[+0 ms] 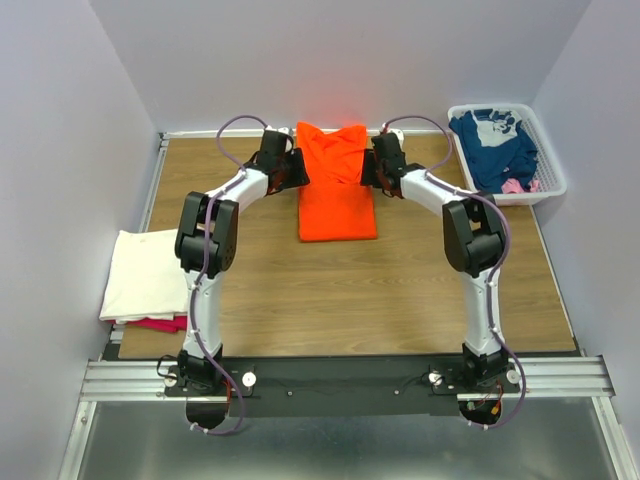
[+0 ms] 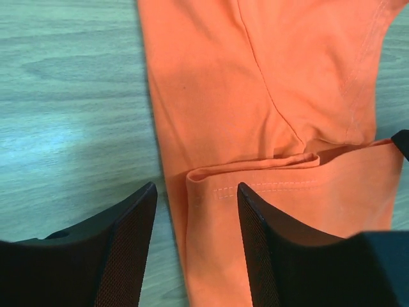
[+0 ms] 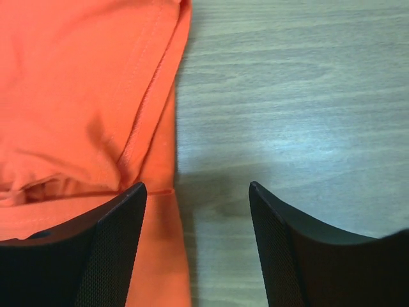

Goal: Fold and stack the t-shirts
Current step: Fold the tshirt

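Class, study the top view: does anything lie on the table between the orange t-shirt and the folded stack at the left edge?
No loose thing lies on the table between the orange t-shirt and the cream-white t-shirt at the left edge. Only the left arm's own elbow stands over that stretch.

Stack (image 1: 145, 275) left, shirt (image 1: 337, 195) centre, basket (image 1: 552, 160) right

The top view looks down from above and behind the arm bases toward the far wall, covering the whole bench (image 1: 400, 290). Each wrist view looks down past its own jaws, close over the orange t-shirt (image 1: 337, 195), shared by all three.
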`<state>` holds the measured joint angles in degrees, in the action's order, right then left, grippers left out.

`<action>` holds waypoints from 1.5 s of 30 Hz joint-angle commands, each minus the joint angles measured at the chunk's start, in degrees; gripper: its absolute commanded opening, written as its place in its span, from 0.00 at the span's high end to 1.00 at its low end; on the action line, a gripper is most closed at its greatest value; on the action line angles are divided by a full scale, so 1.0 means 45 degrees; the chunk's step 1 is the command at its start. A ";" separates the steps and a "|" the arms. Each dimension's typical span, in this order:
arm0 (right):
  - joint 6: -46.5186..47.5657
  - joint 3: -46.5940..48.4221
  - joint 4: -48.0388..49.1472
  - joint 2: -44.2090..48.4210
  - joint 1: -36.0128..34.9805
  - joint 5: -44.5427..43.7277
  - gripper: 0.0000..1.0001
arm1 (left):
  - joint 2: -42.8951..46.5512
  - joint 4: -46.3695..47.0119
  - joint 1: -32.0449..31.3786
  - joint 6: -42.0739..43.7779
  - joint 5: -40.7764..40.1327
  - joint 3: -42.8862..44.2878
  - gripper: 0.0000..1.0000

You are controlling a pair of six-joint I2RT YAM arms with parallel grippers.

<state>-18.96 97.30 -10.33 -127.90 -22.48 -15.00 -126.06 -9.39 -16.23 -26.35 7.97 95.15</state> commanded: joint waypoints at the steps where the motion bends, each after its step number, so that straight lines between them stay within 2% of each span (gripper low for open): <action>1: 0.0035 -0.0506 0.0049 0.1427 -0.0044 -0.0126 0.28 | 0.1507 0.0250 0.0052 0.0074 -0.0520 -0.0089 0.41; 2: -0.0005 -0.0663 0.0049 0.1796 -0.0063 0.0129 0.30 | 0.1799 0.0386 -0.0045 0.0035 -0.0462 -0.0342 0.45; 5: -0.0355 -0.0995 0.0088 0.2131 -0.0083 0.0813 0.43 | 0.1959 0.0445 -0.0338 0.0093 -0.0053 -0.0403 0.56; 6: -0.0415 -0.1016 0.0107 0.2113 -0.0102 0.0950 0.51 | 0.1920 0.0465 -0.0552 0.0055 0.0103 -0.0384 0.67; 8: -0.0513 -0.1016 0.0185 0.1938 -0.0102 0.1302 0.62 | 0.1667 0.0562 -0.0767 -0.0023 0.0650 -0.0287 0.82; 13: -0.0630 -0.0782 0.0225 0.1236 -0.0102 0.2044 0.68 | 0.0671 0.0738 -0.1392 -0.0062 0.1761 0.0278 0.92; 20: -0.0669 -0.0255 0.0303 -0.0034 -0.0083 0.2338 0.69 | -0.1143 0.1675 -0.1530 -0.0531 0.2702 0.1001 0.93; 26: -0.0806 -0.0448 0.0283 -0.0660 -0.0044 0.2182 0.68 | -0.1577 0.1188 -0.1511 -0.1117 0.1434 0.0750 0.93; 31: -0.0904 -0.0859 0.0283 -0.0505 -0.0044 0.2045 0.68 | -0.1752 0.1031 -0.1569 -0.1332 0.1140 0.0320 0.93; 40: -0.1040 -0.2049 0.0264 0.0724 -0.0024 0.2377 0.67 | -0.0660 0.1168 -0.1999 -0.1352 0.0691 -0.1553 0.93; 45: -0.1489 -0.3748 0.0264 0.2189 -0.0044 0.2709 0.66 | 0.0432 0.1694 -0.2485 -0.1468 0.0749 -0.3366 0.93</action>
<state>-23.88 84.90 -6.94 -122.74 -22.68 -4.03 -126.91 1.43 -25.43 -32.97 13.45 86.46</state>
